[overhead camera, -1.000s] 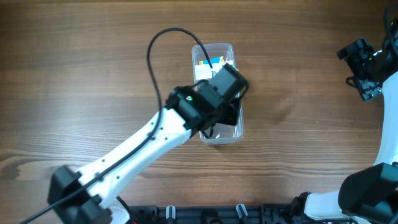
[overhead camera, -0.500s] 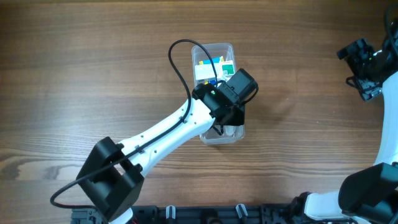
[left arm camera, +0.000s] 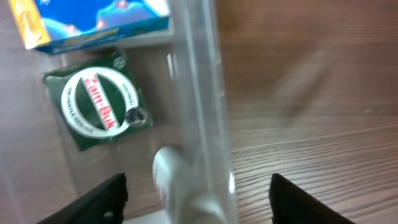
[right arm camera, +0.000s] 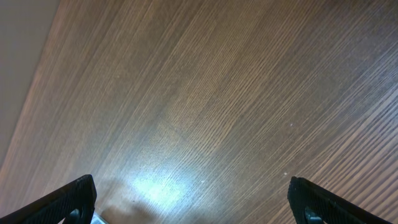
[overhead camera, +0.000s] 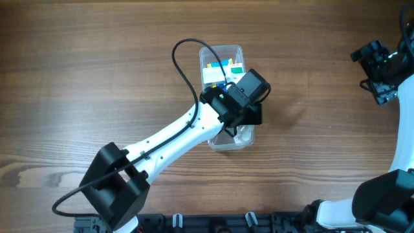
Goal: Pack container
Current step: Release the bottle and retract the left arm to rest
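Left gripper [left arm camera: 198, 205]: fingers spread wide, holding nothing; they straddle the tub's right long wall, with one fingertip [left arm camera: 107, 198] over the inside and the other over the counter outside
Left arm: white links run from the lower left up to the tub, and the black wrist [overhead camera: 244, 98] covers the tub's middle and overhangs its right edge
Container [overhead camera: 223, 49]: clear plastic tub with rounded corners, standing near the middle of the counter [overhead camera: 77, 77], its long sides running away from the robot; both its far end and near end show past the wrist
Wall edge: in the left wrist view the clear wall rises as a blurred vertical band between the two fingers
Contents: blue box with a yellow end [left arm camera: 93, 18] at the far end; just below it, a dark green square pack with a round white "Zam-Buk" label [left arm camera: 99, 109]; a white rounded piece [left arm camera: 169, 177] close against the inside of the wall, too blurred to name
Cable [overhead camera: 184, 55]: black loop arching over the tub's far left corner
Open room: wood-grain counter lies right of the tub wall, under the outer finger
Right gripper [right arm camera: 193, 205]: fingers wide apart, holding nothing, above bare wood at the counter's far right edge, well apart from the tub
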